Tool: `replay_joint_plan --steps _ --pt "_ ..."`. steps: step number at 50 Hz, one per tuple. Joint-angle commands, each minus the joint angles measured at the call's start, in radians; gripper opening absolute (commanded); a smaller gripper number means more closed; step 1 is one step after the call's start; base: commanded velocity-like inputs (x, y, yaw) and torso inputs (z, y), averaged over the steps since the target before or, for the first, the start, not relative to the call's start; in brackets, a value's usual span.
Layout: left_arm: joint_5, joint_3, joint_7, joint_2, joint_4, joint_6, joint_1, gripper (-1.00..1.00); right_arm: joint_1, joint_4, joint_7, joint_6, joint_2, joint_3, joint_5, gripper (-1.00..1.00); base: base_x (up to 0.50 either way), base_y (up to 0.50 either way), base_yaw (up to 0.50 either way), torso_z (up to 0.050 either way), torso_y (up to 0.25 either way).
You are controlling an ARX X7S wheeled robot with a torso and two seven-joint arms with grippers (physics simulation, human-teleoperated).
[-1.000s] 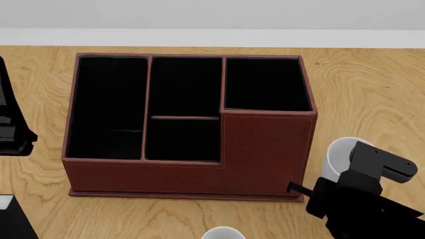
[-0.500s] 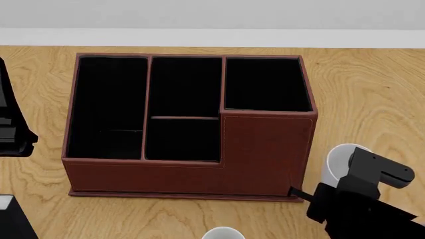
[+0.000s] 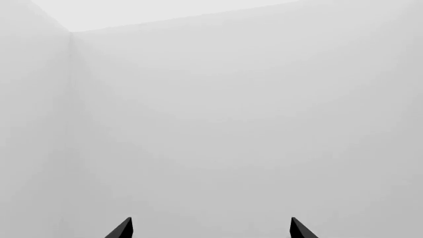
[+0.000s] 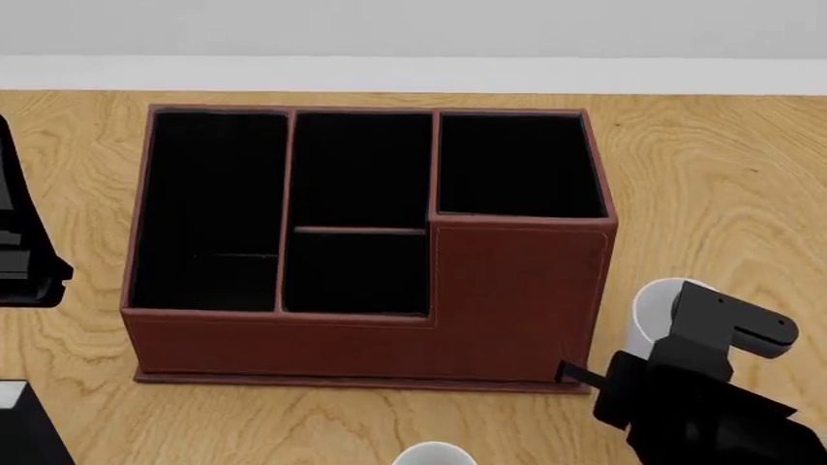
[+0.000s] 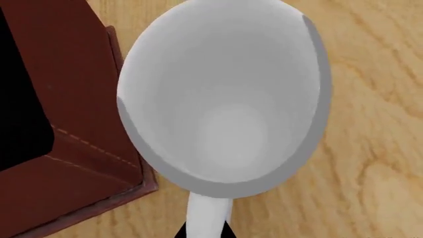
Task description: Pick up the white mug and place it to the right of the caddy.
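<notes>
The left wrist view shows only blank wall past the left gripper (image 3: 208, 230), fingers wide, likely parked clear. In the head view the right gripper (image 4: 691, 334) covers the mug (image 4: 653, 310) just right of the caddy (image 4: 517, 291), near the goal. In the right wrist view the mug (image 5: 225, 99) is glossy white and empty, its handle toward the camera; finger state unclear.

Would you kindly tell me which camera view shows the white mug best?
The right wrist view: the white mug fills it, open mouth, inside and handle visible, beside the caddy. The head view shows only part of its rim and side behind the right gripper. The left wrist view shows none of it.
</notes>
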Motion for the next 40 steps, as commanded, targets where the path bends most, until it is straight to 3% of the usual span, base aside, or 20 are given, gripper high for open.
replay_joint_plan --steps 1,2,24,30,40 --pt "0.0 0.005 0.0 0.001 -0.006 0.005 -0.001 1.0 -0.028 -0.002 -0.016 -0.003 0.01 0.04 -0.032 -1.0 0.0 0.0 0.0 0.0 0.0" --pt "-0.002 0.006 0.0 0.001 -0.005 0.002 -0.003 1.0 -0.031 -0.009 -0.013 -0.003 0.012 0.041 -0.032 1.0 0.01 0.0 0.0 0.0 0.0" --pt "-0.008 -0.005 -0.006 -0.006 0.001 0.014 0.017 1.0 -0.09 -0.187 0.074 0.022 0.078 0.079 0.007 1.0 0.0 0.0 0.0 0.0 0.0" --pt "-0.011 -0.007 -0.006 -0.007 0.003 0.018 0.021 1.0 -0.154 -0.405 0.196 0.034 0.164 0.115 0.05 1.0 0.0 0.0 0.0 0.0 0.0" --pt "-0.019 -0.012 -0.011 -0.012 0.019 0.012 0.024 1.0 -0.344 -1.026 0.502 0.006 0.392 0.232 0.178 1.0 0.0 0.0 0.0 0.0 0.0"
